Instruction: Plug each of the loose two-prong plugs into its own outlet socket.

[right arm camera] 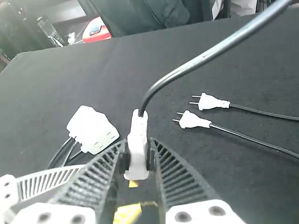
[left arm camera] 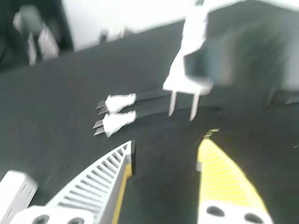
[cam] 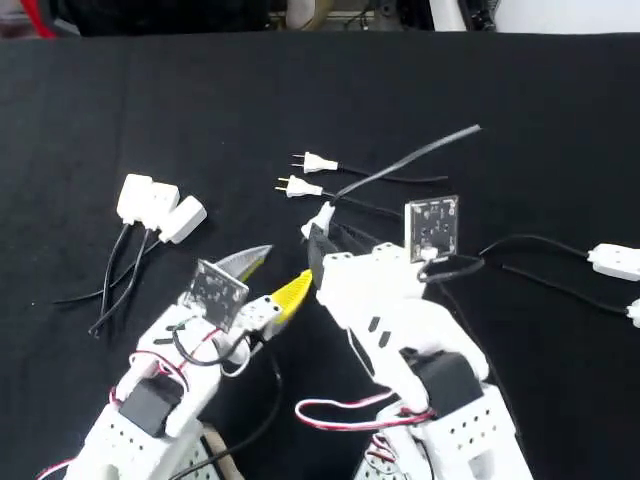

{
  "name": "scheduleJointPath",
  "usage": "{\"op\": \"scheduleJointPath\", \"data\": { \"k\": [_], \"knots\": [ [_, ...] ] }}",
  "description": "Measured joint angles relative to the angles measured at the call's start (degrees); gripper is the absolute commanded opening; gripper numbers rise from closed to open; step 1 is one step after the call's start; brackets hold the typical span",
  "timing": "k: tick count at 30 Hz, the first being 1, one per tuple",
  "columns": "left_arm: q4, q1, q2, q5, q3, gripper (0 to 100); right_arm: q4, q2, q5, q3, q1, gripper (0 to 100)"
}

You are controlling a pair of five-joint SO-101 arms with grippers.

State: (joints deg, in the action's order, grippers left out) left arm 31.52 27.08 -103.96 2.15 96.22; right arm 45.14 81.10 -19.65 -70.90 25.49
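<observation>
My right gripper (right arm camera: 138, 156) is shut on a white two-prong plug (right arm camera: 138, 135), whose black cord (right arm camera: 196, 60) arcs up and away. In the high view this plug (cam: 321, 217) sits at the right gripper (cam: 318, 240), near the table's middle. Two loose white plugs (cam: 316, 162) (cam: 298, 187) lie just beyond it, prongs pointing left. A cluster of white outlet sockets (cam: 156, 206) rests to the left. My left gripper (cam: 285, 268) stands open beside the right one, holding nothing. In the left wrist view the held plug (left arm camera: 186, 81) hangs prongs down ahead of the open left gripper (left arm camera: 166, 144).
More white sockets (cam: 616, 260) lie at the right edge with black cords (cam: 540, 245) running toward the middle. Black cords (cam: 115, 275) trail from the left sockets toward the left arm. The table is covered in black cloth (cam: 200, 100).
</observation>
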Motion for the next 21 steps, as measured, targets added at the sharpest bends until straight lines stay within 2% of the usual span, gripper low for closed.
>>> {"op": "scheduleJointPath", "data": {
  "k": [3,8,13,21],
  "knots": [
    [-4.0,1.8,0.0,-0.1,0.0,22,5.1,4.3,2.6,0.1,0.0,1.1],
    [-6.4,5.0,0.0,-0.1,0.1,21,11.7,13.3,5.5,-0.2,0.0,1.1],
    [-6.6,8.4,0.0,-0.1,0.1,21,13.6,19.3,6.4,-1.7,-0.1,1.1],
    [-6.6,8.5,1.6,1.1,0.1,22,14.5,20.1,7.5,-1.7,-0.2,1.1]
  ]
}}
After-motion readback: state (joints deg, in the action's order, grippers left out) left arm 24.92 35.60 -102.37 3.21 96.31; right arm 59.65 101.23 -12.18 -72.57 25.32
